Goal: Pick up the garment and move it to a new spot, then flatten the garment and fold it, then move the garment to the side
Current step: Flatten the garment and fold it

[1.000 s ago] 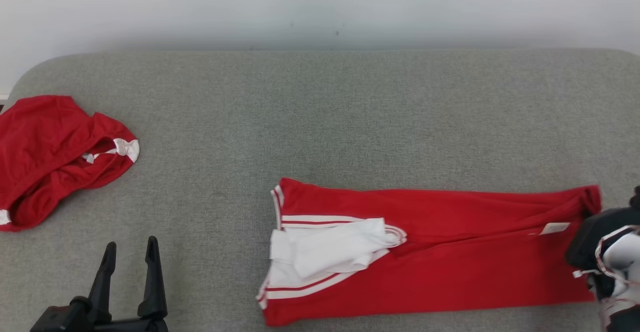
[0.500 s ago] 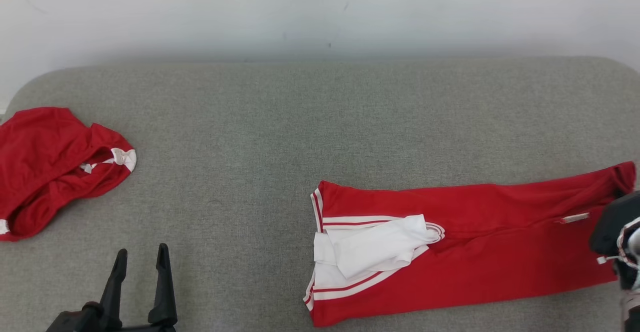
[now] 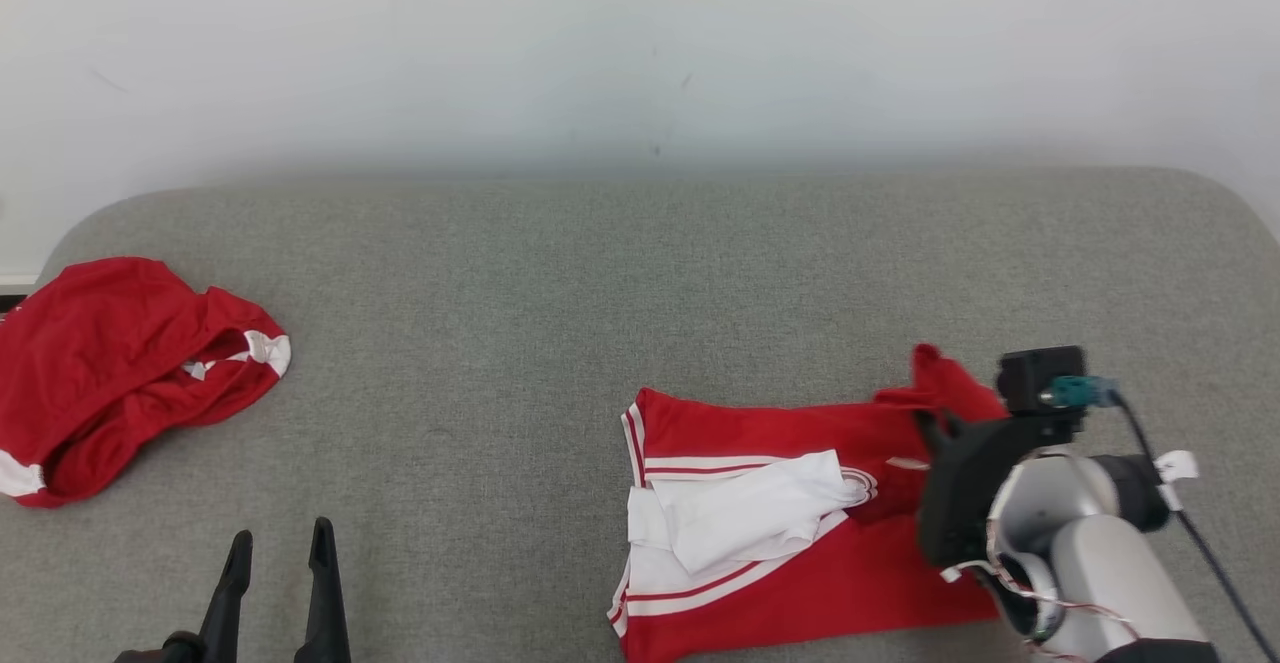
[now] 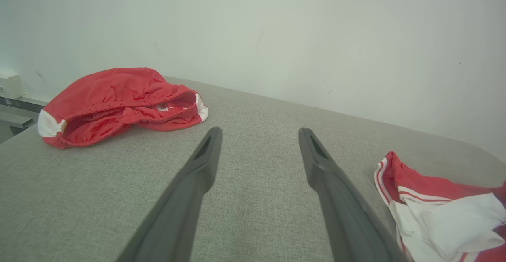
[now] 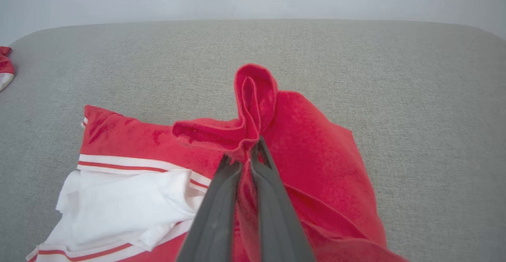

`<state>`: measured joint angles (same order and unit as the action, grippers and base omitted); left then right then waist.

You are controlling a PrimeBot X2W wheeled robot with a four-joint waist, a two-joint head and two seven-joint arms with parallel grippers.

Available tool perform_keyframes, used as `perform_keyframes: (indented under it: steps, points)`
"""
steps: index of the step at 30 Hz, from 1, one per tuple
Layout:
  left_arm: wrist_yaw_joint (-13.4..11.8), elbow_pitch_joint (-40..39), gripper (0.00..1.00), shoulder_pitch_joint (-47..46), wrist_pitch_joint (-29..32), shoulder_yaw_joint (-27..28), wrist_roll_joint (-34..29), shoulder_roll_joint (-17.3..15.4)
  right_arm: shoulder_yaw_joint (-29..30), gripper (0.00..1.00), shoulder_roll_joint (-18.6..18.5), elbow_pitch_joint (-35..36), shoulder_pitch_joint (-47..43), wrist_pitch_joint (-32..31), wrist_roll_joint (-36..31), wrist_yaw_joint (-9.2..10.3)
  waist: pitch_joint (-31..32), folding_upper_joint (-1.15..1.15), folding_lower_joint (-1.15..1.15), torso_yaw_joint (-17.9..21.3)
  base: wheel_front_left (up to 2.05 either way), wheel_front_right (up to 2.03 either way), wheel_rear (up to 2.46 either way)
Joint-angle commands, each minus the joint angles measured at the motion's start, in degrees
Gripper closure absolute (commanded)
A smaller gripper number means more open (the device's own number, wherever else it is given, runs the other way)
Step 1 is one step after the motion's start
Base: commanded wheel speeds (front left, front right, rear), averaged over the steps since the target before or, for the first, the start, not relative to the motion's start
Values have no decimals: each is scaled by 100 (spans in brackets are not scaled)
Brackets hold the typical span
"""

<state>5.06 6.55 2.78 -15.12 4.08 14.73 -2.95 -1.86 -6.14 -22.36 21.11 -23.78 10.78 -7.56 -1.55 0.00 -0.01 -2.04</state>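
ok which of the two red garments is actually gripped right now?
The garment with the white sleeve, on the robot's right: the right hand is shut on its lifted red edge. The crumpled garment at far left lies untouched.

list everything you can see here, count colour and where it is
folded garment: one, red with white sleeve and stripes, on the cushion right of centre, its right end lifted
crumpled garment: one, red with white trim, far left of the cushion
cushion: one, grey, under both garments
wall: one, white, behind the cushion
left gripper: one, dark, lower left, open, above bare cushion
right gripper: one, dark, shut on the folded garment's lifted red end
right forearm: one, pale, lower right
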Motion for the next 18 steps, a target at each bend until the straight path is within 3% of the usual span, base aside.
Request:
perform_keyframes:
  steps: [1,7,18]
  points:
    - [10,19,0,66,-1,14,29,2,-283,100,74,47,25,-22,137,16,56,0,1,-20,0,0,0]
    - [34,58,0,77,0,-17,57,3,-972,100,230,-140,206,-21,424,16,94,0,1,-76,0,0,0]
    - [36,121,0,-52,-1,-172,99,5,-2013,100,323,-1174,842,422,1138,16,21,0,1,-310,0,0,0]
